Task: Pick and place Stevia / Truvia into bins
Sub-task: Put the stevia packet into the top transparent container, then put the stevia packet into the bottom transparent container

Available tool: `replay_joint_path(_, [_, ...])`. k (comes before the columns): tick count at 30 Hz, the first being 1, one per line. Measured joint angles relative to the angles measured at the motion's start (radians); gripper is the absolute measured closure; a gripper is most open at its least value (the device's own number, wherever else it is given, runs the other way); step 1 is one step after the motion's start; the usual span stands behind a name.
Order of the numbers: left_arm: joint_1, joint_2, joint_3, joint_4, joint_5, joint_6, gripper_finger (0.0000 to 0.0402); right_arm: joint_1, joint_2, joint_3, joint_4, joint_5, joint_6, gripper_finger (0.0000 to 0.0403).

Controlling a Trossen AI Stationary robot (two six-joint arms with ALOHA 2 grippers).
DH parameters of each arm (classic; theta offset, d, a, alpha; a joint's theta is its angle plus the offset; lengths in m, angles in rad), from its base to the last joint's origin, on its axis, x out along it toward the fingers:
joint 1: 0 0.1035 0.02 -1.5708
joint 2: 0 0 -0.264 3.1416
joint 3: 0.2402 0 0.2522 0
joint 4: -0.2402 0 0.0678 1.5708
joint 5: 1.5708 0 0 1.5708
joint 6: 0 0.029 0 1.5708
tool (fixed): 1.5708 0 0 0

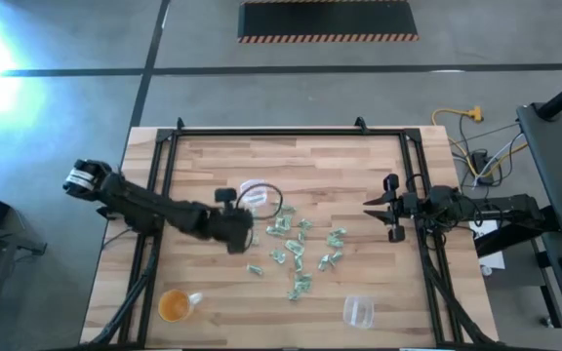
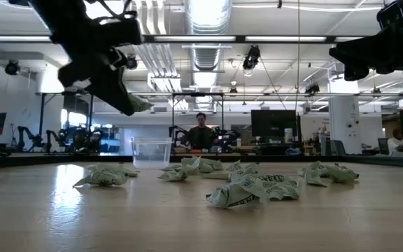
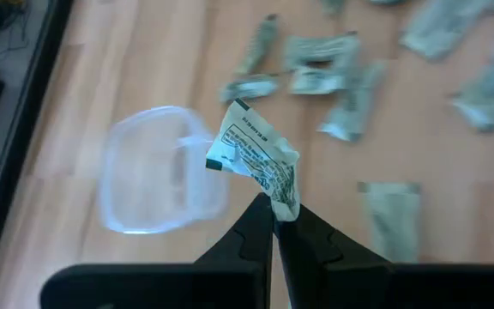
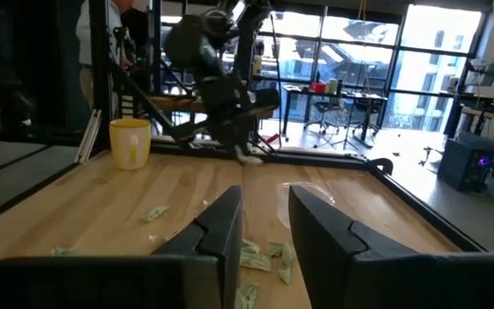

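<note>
Item: Stevia packets, a loose scatter mid-table; I see an orange cup at the near left edge and a clear bin near right, bare wood between them. Left gripper: jaws clamped on one packet near the second bin. Right gripper: jaws apart, empty, by the right rail.

Packets, cups on table
</note>
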Motion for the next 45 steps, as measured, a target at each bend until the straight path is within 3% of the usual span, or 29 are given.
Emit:
replay_joint_path(10, [0.243, 0.002, 0.007, 0.011, 0.147, 0.135, 0.0402, 0.000, 0.000, 0.000, -0.005, -0.001, -0.001, 0.0326])
replay_joint_path(17, [0.331, 0.009, 0.006, 0.033, 0.200, 0.204, 0.0402, 0.000, 0.000, 0.000, -0.005, -0.001, -0.001, 0.0325])
replay_joint_path(29, [0.380, 0.009, 0.002, 0.071, 0.243, 0.251, 0.0398, 0.000, 0.000, 0.000, -0.005, -0.001, 0.001, 0.0318])
replay_joint_path(39, [0.385, 0.011, 0.000, 0.090, 0.240, 0.262, 0.0320, 0.000, 0.000, 0.000, -0.008, -0.001, 0.001, 0.0331])
replay_joint_path(45, [0.378, 0.005, 0.008, 0.090, 0.244, 0.252, 0.0300, 0.000, 0.016, 0.006, -0.146, -0.030, 0.051, 0.0325])
